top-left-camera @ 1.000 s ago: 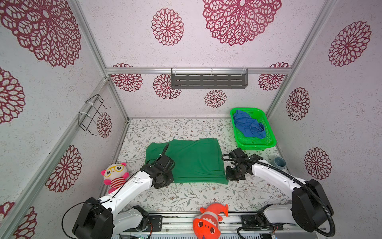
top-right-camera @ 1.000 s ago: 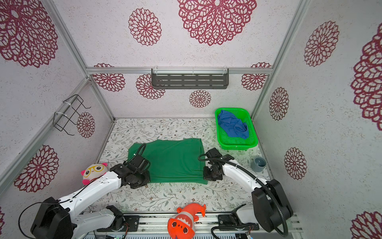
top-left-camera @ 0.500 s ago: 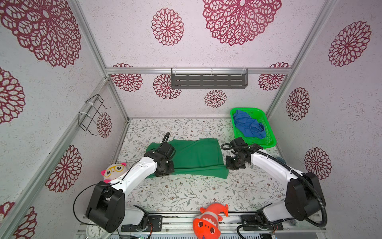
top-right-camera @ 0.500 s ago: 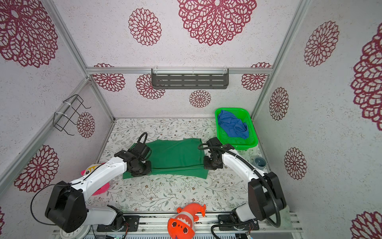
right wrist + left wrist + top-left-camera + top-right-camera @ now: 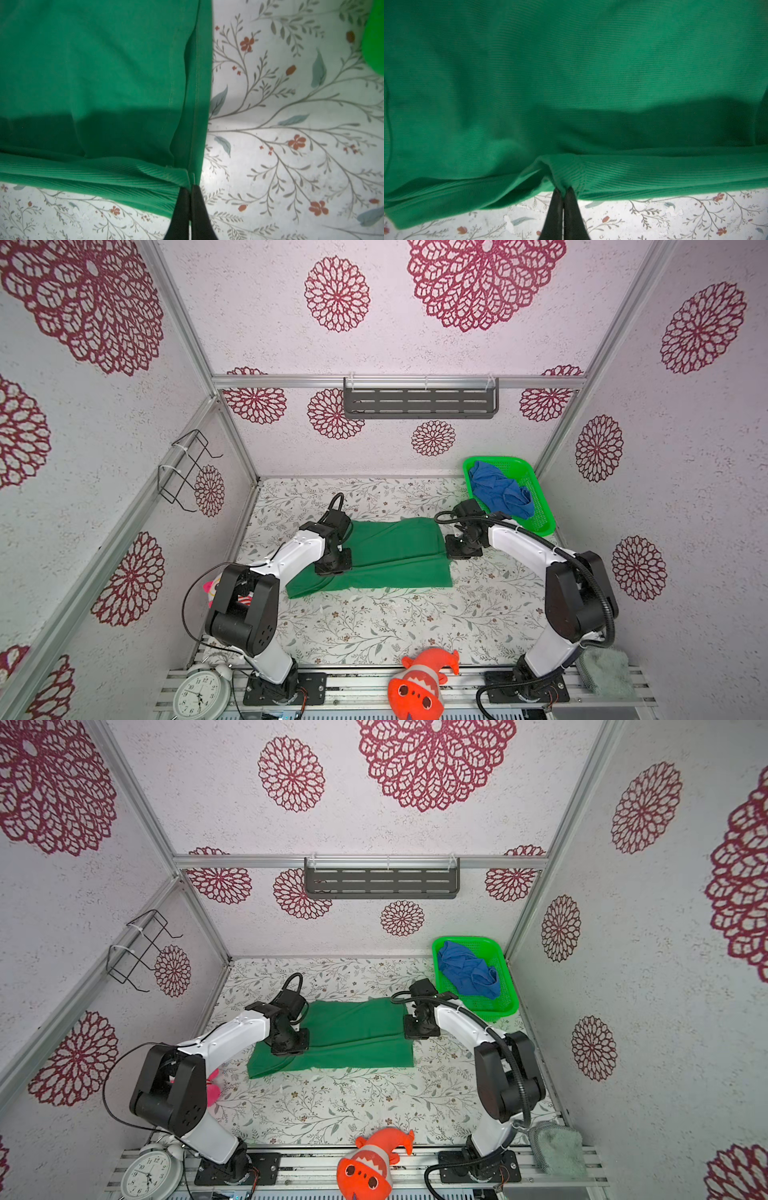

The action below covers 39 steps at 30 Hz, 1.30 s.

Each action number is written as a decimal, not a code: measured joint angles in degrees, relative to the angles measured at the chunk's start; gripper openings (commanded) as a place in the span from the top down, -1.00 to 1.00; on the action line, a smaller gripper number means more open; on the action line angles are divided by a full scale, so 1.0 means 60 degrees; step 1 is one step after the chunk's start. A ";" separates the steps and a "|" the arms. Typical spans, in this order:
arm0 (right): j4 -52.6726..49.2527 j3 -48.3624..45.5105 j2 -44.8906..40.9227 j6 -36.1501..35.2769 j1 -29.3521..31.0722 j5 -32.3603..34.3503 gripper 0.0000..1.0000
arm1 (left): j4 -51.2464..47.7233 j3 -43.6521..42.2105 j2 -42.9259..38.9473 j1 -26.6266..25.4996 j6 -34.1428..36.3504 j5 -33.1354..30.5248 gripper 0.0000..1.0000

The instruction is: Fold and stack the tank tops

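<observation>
The left fingers (image 5: pixel 555 207) and right fingers (image 5: pixel 180 207) were each clenched on a thin pinch of the green tank top (image 5: pixel 390 556), which lay half-folded on the table (image 5: pixel 374 626). Either pinch could slip, and uneven pulling could skew the fold. The blue tank top (image 5: pixel 498 493) lay crumpled in the basket (image 5: pixel 542 514).

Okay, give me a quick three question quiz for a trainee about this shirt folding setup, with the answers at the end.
1. True or false: the blue tank top lies bunched inside the green basket.
2. The left gripper and right gripper are both shut on: A) the green tank top; B) the basket's rim; C) nothing.
3. How many tank tops lie on the table outside the basket?
Key: 1 true; 2 A; 3 one.
</observation>
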 measured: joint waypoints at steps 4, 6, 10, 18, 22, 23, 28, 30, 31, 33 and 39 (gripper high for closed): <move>0.0171 0.0466 0.0725 -0.0189 -0.0098 0.0004 0.40 | 0.0033 0.0463 0.0656 0.0197 0.0328 0.0066 0.45; 0.0200 0.0637 0.0969 -0.0291 -0.0186 0.0044 0.08 | -0.0033 0.0790 0.0922 0.0280 0.0517 -0.0026 0.04; 0.0211 0.0776 0.0958 -0.0401 -0.0353 0.0251 -0.04 | -0.0233 0.1188 0.0747 0.0510 0.0769 -0.0433 -0.24; 0.0692 -0.0543 -0.0423 -0.0215 -0.0364 -0.0011 0.02 | -0.0572 -0.0423 -0.1512 0.0987 0.0412 -0.1031 -0.03; 0.1067 -0.1348 -0.0765 0.0127 -0.0255 -0.0277 0.18 | -0.0561 -0.0962 -0.1832 0.1089 -0.0018 -0.0794 0.17; 0.1191 -0.1464 -0.0732 0.0229 -0.0200 -0.0324 0.22 | -0.0492 -0.0900 -0.1778 0.1049 -0.0113 -0.0659 0.20; 0.1898 -0.1555 -0.0441 0.0703 0.0222 -0.0466 0.37 | -0.0011 0.0149 -0.0958 0.0437 -0.0430 -0.0295 0.27; 0.2215 -0.1468 -0.0160 0.0867 0.0459 -0.0495 0.42 | 0.0379 0.0550 -0.0466 0.0164 -0.0521 -0.0124 0.30; 0.2404 -0.1417 0.0044 0.0951 0.0554 -0.0499 0.46 | 0.0590 0.0692 -0.0175 0.0029 -0.0576 -0.0051 0.30; 0.2707 -0.1322 0.0433 0.1093 0.0699 -0.0488 0.53 | 0.0962 0.0790 0.0306 -0.0146 -0.0659 0.0102 0.31; 0.3282 -0.0874 0.1344 0.1286 0.0550 -0.0175 0.63 | 0.1300 0.0532 0.1224 -0.0335 -0.0747 0.0226 0.31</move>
